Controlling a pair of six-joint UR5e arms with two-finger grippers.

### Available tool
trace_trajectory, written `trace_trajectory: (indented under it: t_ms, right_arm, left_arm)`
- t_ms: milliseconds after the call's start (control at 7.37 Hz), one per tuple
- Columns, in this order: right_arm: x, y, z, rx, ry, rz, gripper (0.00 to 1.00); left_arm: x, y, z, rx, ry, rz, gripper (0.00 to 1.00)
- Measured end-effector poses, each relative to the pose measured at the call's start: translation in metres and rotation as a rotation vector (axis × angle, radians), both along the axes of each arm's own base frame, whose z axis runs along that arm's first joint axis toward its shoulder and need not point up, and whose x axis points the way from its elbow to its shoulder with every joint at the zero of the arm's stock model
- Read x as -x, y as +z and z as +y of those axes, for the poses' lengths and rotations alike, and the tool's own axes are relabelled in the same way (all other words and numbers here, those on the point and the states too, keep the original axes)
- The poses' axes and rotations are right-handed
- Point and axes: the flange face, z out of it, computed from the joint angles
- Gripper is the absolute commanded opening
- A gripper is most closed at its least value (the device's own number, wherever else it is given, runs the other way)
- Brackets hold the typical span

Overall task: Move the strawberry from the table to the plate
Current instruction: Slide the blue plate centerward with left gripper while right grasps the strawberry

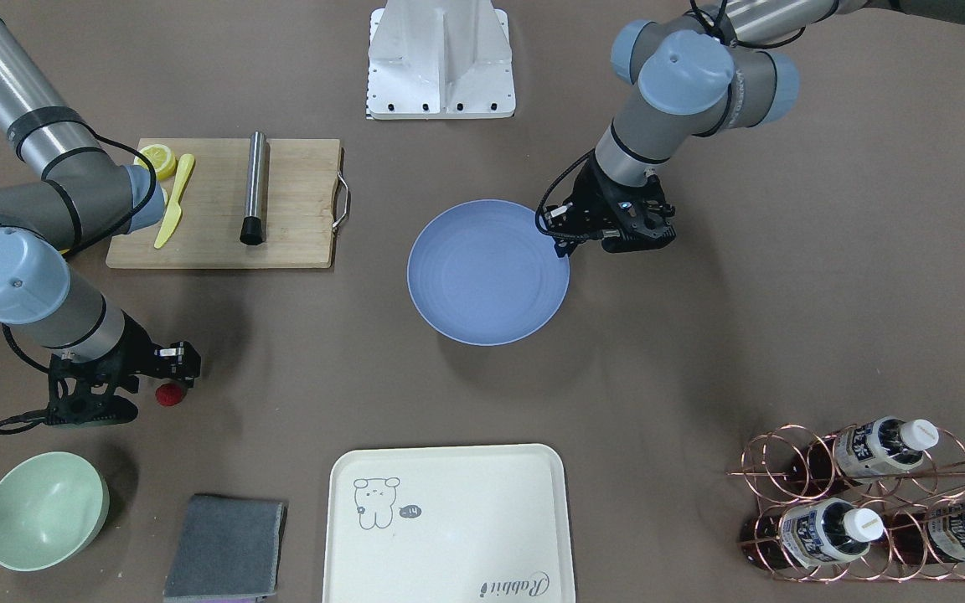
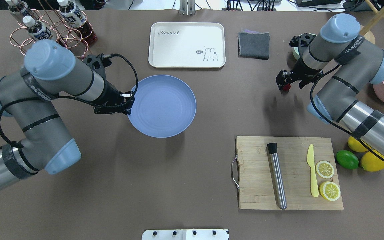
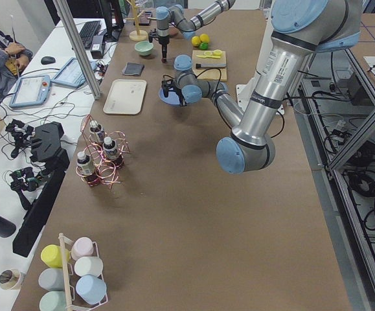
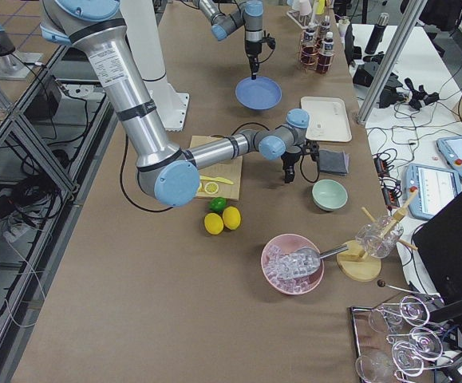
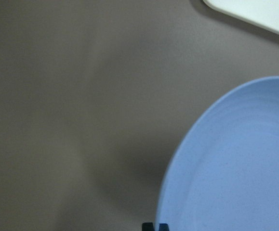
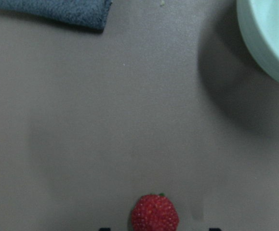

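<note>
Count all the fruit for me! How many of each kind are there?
strawberry: 1
lime: 1
whole lemons: 2
cut lemon halves: 2
Total: 6 pieces of fruit

Even, bright overhead light casts soft shadows on the table [image 1: 700, 377]; both wrist views look slightly blurred.
</note>
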Motion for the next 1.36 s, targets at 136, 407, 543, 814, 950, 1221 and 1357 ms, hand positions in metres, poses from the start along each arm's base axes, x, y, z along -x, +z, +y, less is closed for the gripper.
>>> trace_trajectory:
  t_ms: [136, 407, 543, 814, 950, 1221, 1357]
  right_arm:
    - [0.004, -0.001, -0.003, -0.007, 0.003, 0.008, 0.4]
    - [0.007, -0.006, -0.008, -0.017, 0.001, 0.011, 0.0]
    - [0.008, -0.007, -0.008, -0.021, -0.002, 0.011, 0.0]
    - [0.008, -0.034, -0.016, -0.036, -0.003, -0.021, 0.0]
    - [0.017, -0.071, -0.02, -0.029, 0.0, -0.061, 0.0]
    - [0.064, -0.154, -0.003, 0.028, 0.041, -0.141, 0.0]
    - [0.096, -0.193, 0.017, 0.065, 0.071, -0.175, 0.0]
  left_arm:
    - [-0.008, 0.0, 0.007, 0.002, -0.002, -0.003, 0.0]
    - [-0.021, -0.002, 0.02, 0.002, 0.001, -0.006, 0.66]
    - [-0.024, -0.004, 0.023, 0.0, 0.003, -0.004, 0.91]
    - [-0.025, -0.005, 0.024, -0.001, 0.004, -0.003, 0.97]
    - [-0.022, -0.004, 0.022, -0.002, 0.0, -0.005, 0.97]
    - [0.008, 0.011, -0.006, -0.037, -0.003, -0.023, 0.97]
    - [0.032, 0.03, -0.025, -0.078, 0.013, -0.05, 0.97]
